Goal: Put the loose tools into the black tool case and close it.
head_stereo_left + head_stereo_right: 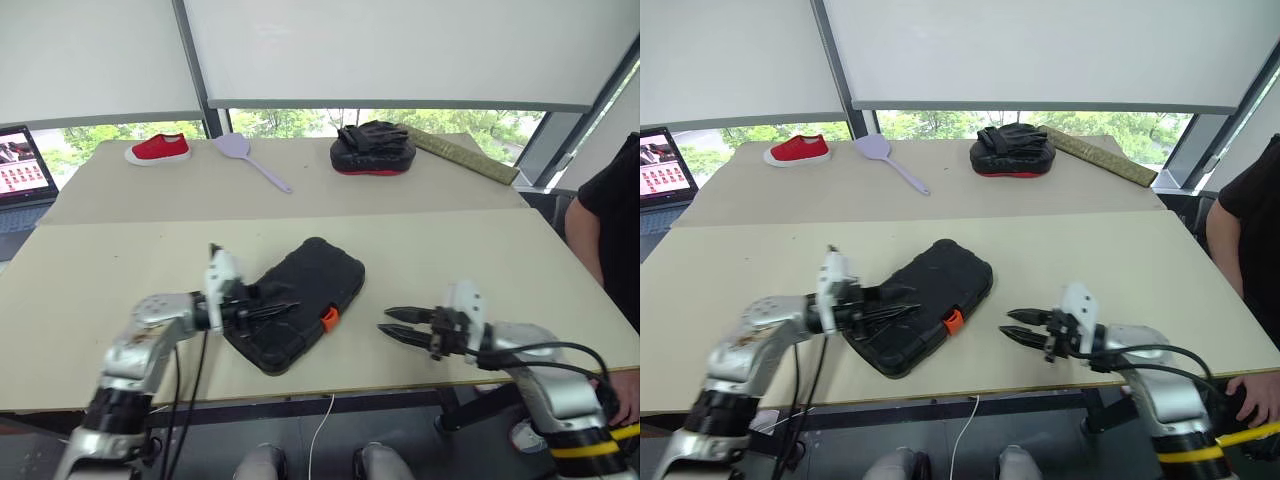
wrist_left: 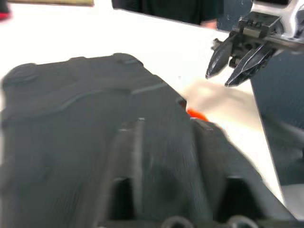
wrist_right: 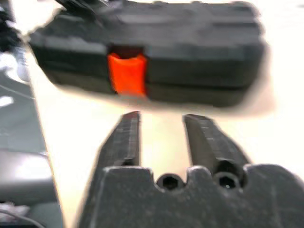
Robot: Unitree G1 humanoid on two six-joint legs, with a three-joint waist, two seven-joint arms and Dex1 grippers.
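Now I see the black tool case (image 1: 300, 315) lying shut on the near table (image 1: 90, 290), set at a slant close to the front edge, its orange latch (image 1: 329, 319) facing the right gripper (image 1: 400, 328). I can read no brand or writing on the shell. The right gripper sits just beside the latch side, clear of it, fingers apart and holding nothing. The left gripper (image 1: 272, 309) hangs over the case's other side with its fingers apart too; whether they touch the shell I cannot tell. On the far table lie a red shoe (image 1: 158, 149), a lilac spatula (image 1: 250, 158) and a black-and-red mitt (image 1: 373, 148).
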